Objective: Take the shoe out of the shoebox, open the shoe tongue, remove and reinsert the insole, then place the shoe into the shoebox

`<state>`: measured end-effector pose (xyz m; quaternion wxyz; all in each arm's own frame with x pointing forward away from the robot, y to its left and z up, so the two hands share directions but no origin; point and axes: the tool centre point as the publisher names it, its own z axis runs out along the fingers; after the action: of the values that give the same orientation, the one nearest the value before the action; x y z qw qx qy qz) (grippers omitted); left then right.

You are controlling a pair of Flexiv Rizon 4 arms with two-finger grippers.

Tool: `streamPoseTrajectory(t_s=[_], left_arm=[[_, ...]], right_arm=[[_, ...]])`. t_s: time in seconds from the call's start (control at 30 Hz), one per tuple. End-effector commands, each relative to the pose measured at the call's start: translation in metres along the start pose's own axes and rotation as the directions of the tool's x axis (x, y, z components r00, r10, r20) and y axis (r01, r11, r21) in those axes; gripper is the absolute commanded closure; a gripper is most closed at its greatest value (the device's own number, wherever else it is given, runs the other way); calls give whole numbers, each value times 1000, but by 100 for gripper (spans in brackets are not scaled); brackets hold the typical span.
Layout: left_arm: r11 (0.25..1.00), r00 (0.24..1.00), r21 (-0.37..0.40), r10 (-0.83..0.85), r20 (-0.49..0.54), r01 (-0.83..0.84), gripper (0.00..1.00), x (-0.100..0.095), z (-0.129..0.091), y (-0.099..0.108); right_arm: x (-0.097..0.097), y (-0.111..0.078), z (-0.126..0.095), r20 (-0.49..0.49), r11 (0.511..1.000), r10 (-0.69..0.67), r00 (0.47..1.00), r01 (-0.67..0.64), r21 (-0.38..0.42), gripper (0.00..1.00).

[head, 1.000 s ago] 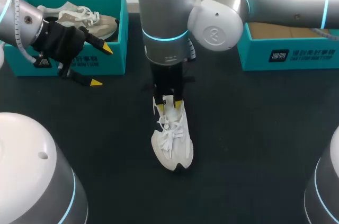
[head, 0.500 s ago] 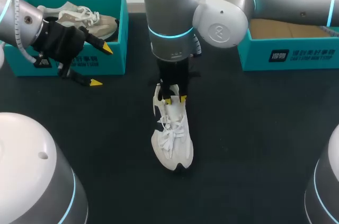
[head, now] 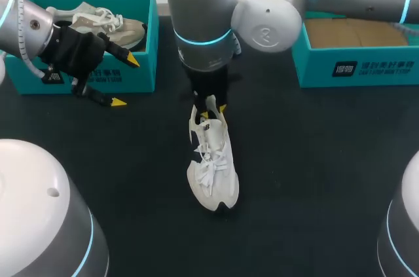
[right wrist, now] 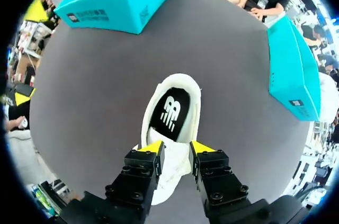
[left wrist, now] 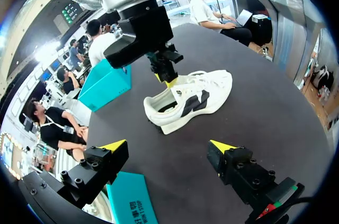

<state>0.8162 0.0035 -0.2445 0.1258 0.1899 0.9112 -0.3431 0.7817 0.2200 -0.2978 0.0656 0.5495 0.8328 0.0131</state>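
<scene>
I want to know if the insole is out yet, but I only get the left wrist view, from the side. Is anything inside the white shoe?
Observer: Yes. The right wrist view looks down into the white shoe, and a black insole lies flat inside it.
Operator: What is the other gripper pinching?
Observer: The right gripper has the shoe's white tongue between its two fingers, and both touch it.
Operator: Is the box on the left side empty?
Observer: No. The head view shows a second shoe lying in the left box.
</scene>
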Motion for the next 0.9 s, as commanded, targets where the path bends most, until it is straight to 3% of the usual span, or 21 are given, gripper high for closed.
streamPoseTrajectory(t_s=[0.03, 0.07, 0.1, 0.5, 0.57, 0.63, 0.7, 0.9], left_arm=[[1000, 1000, -3, 0, -1, 0, 0, 0, 0, -1], [1000, 1000, -3, 0, -1, 0, 0, 0, 0, -1], [1000, 1000, -3, 0, -1, 0, 0, 0, 0, -1], [1000, 1000, -3, 0, -1, 0, 0, 0, 0, -1], [1000, 1000, -3, 0, -1, 0, 0, 0, 0, -1], [1000, 1000, -3, 0, -1, 0, 0, 0, 0, -1], [1000, 1000, -3, 0, -1, 0, 0, 0, 0, -1], [1000, 1000, -3, 0, -1, 0, 0, 0, 0, -1]], right_arm=[[-4, 2, -25, 72, 870, -483, 873, 487, -80, 61], [-6, 4, -27, 99, 847, -521, 848, 528, -60, 27], [-12, 8, -27, 195, 857, -502, 842, 515, -14, 0], [-12, 8, -27, 195, 857, -502, 842, 515, -14, 0], [-5, 10, -22, 171, 808, -576, 799, 588, -26, 0], [-10, 20, -21, 185, 802, -576, 796, 595, -60, 0], [-12, 28, -19, 199, 764, -625, 755, 644, -44, 0], [-23, 54, -2, 193, 704, -691, 697, 709, -39, 0]])
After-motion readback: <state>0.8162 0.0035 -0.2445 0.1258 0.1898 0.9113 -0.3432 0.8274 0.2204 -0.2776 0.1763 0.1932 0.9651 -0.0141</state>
